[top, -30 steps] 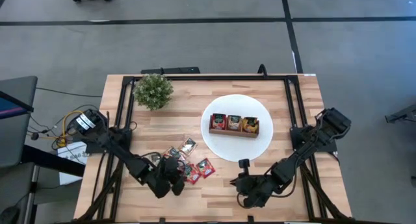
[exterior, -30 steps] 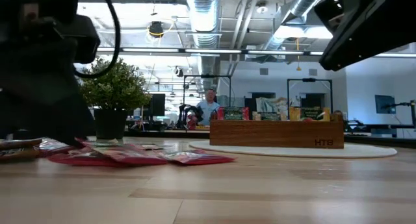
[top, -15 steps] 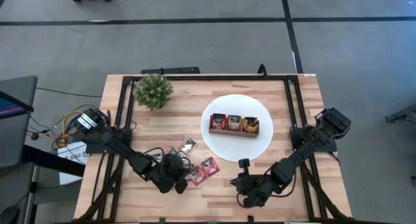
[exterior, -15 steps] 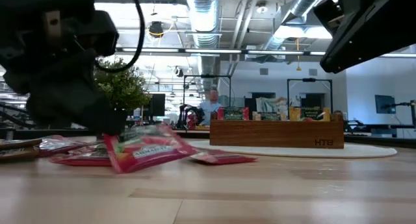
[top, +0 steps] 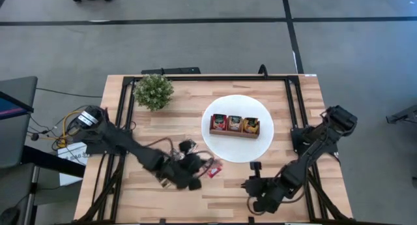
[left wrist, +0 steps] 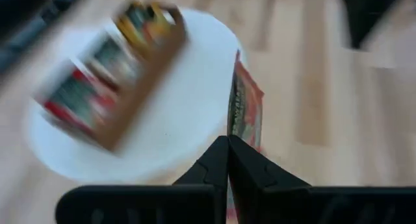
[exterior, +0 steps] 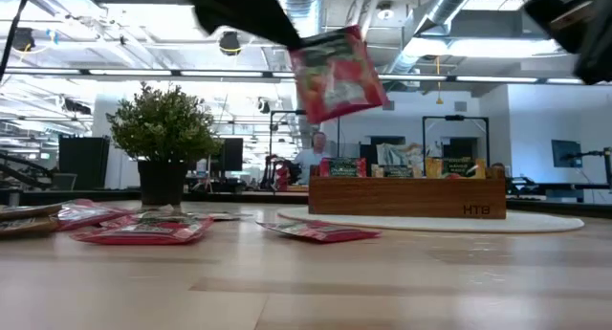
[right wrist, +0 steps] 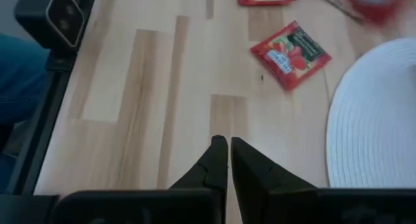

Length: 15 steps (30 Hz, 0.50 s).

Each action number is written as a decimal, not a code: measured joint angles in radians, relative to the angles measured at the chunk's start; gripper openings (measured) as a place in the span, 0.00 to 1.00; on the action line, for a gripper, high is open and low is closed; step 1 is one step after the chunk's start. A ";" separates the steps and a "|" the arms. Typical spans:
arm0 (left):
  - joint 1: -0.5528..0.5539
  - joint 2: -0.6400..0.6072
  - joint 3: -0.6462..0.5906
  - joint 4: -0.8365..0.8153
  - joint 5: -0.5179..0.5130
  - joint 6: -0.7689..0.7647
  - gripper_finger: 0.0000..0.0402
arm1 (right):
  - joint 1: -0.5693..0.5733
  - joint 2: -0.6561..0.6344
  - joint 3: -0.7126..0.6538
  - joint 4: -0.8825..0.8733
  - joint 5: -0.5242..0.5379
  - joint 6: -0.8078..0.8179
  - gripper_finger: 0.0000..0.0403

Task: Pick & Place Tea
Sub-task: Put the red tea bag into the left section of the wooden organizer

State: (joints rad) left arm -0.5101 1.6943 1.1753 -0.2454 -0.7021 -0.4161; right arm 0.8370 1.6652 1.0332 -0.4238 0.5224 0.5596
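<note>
Light wooden table [top: 156, 127] with dark rails along its edges, on a grey floor. Low view looks into a large open hall: ceiling ducts, strip lights, monitors; one person seated far back, behind the tray.

Far left corner: small green plant [top: 154, 91] in a dark pot, standing clear of everything.

Left-centre, near the front edge: loose tea sachets [exterior: 143, 231] scattered flat on the wood, mostly red. The left gripper [top: 195, 175] is over this patch, fingers pinched on a red sachet [exterior: 335, 74]; low view shows it lifted well off the table, tilted. In the left wrist view the sachet [left wrist: 246, 113] is seen edge-on, clamped between the fingertips.

One more red sachet [top: 214, 169] lies flat just beside the rim of the white plate [top: 225, 147], between the two grippers.

Centre-right: plate carries the wooden three-compartment tray [top: 234, 132], sachets standing in each section.

Right, at the front edge: right gripper [top: 257, 200] hovers over bare wood, fingers closed together, holding nothing.

Open wood: front strip between the grippers, and the band between plant and plate.
</note>
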 joint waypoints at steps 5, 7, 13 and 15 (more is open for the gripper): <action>0.148 0.001 0.027 0.030 -0.001 0.327 0.00 | 0.056 0.008 0.000 -0.002 0.086 0.010 0.03; 0.206 0.002 0.027 0.038 -0.003 0.415 0.00 | 0.068 0.008 0.000 0.005 0.111 0.016 0.03; 0.352 0.013 0.027 0.084 0.082 0.598 0.00 | 0.073 0.008 0.000 0.005 0.113 0.017 0.03; 0.387 0.021 0.027 0.094 0.120 0.624 0.00 | 0.070 0.008 0.000 0.006 0.114 0.017 0.03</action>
State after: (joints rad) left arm -0.1231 1.7151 1.2026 -0.1512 -0.5824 0.2077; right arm 0.9073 1.6733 1.0328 -0.4176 0.6361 0.5762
